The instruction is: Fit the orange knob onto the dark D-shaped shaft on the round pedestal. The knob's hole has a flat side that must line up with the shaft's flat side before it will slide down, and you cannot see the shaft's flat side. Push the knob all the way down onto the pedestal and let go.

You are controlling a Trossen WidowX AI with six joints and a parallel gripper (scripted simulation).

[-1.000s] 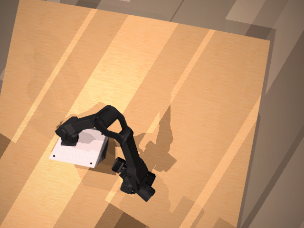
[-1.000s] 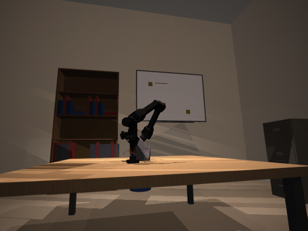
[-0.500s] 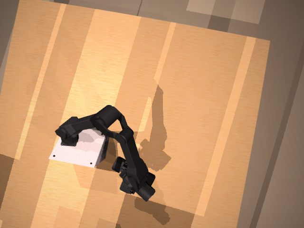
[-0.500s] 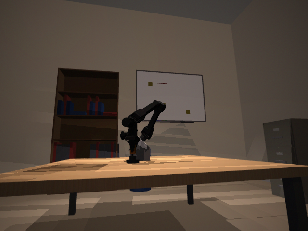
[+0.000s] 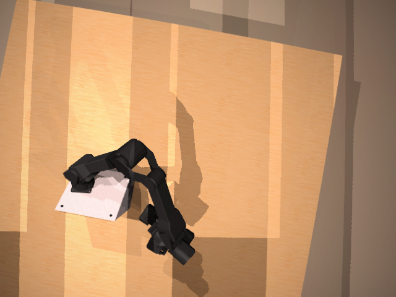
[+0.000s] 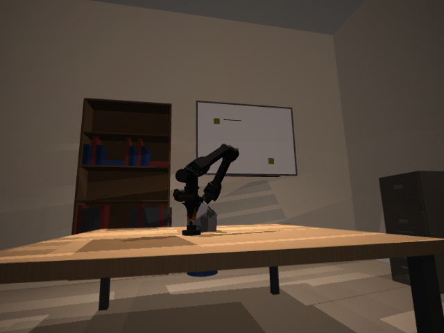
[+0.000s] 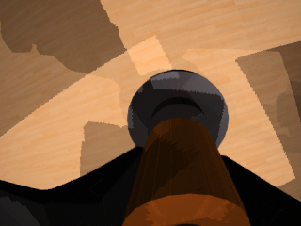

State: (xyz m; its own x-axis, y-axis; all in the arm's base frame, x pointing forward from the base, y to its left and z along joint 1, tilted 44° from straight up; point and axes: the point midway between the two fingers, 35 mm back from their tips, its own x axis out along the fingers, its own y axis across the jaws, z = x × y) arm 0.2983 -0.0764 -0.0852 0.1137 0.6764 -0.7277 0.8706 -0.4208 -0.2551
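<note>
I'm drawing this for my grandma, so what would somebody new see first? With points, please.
Probably the black robot arm (image 5: pixel 167 204) (image 6: pixel 211 157), bending over the wooden table (image 5: pixel 230 111) (image 6: pixel 250 250). Up close, the orange knob (image 6: pixel 193 216) (image 7: pixel 181 160) pops out, held in its fingers above the dark round pedestal (image 6: pixel 191 232) (image 7: pixel 199 85). Behind them, a big whiteboard (image 6: pixel 250 136) hangs on the wall, right of a bookshelf (image 6: pixel 127 167).
</note>
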